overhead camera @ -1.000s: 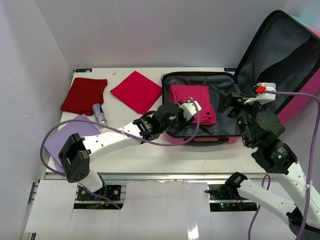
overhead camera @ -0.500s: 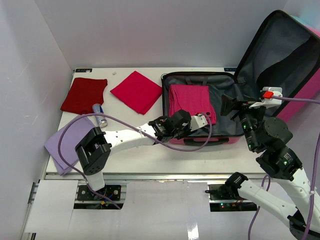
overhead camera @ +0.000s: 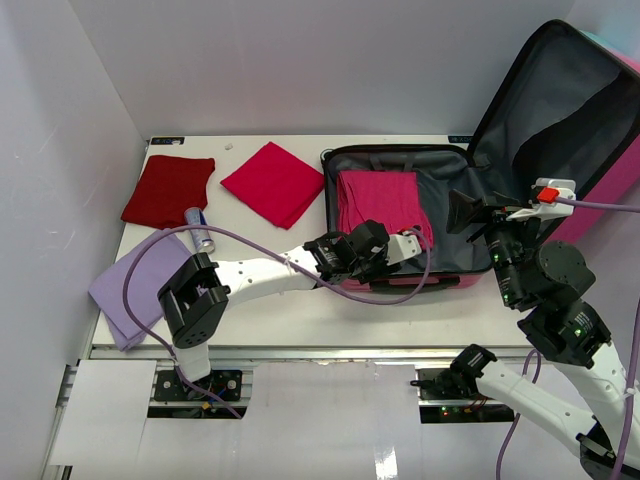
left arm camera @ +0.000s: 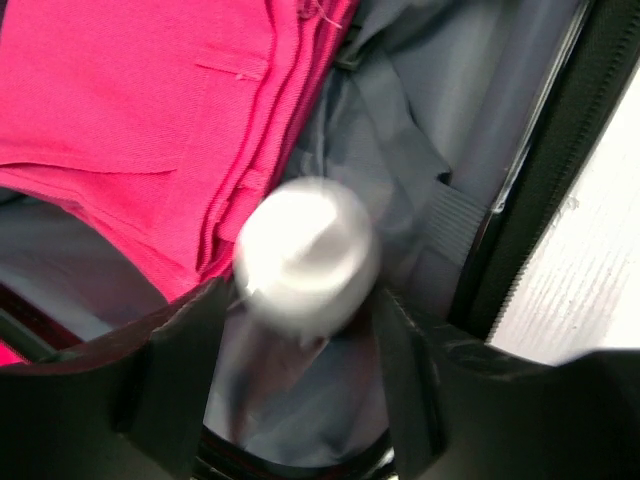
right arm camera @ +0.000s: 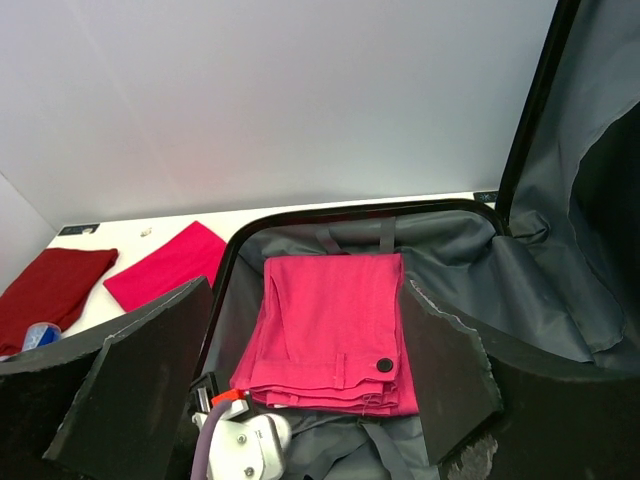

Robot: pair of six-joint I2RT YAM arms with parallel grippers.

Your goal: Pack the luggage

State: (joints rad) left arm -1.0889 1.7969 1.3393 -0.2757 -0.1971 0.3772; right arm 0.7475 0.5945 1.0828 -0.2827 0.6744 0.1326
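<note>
Pink hard-shell child's suitcase (overhead camera: 560, 110) lies open at the white counter's (overhead camera: 250, 320) right end. The left gripper's (left arm camera: 300, 295) jaws flank a blurred white round-topped object (left arm camera: 305, 262), grip unclear, and the right gripper's (right arm camera: 305, 290) jaws gape empty — dropped askew, the object could tumble onto the folded pink trousers (overhead camera: 375, 200).

Bright, even, diffuse light, faint shadows; white round object (left arm camera: 305, 255) blurred in left wrist view.

- A white table (overhead camera: 450, 312) is enclosed by a plain white back wall (overhead camera: 300, 60) and a left wall (overhead camera: 55, 150).
- A metal rail (overhead camera: 330, 353) is fitted along the table's near edge.
- Even, soft light is cast throughout.
</note>
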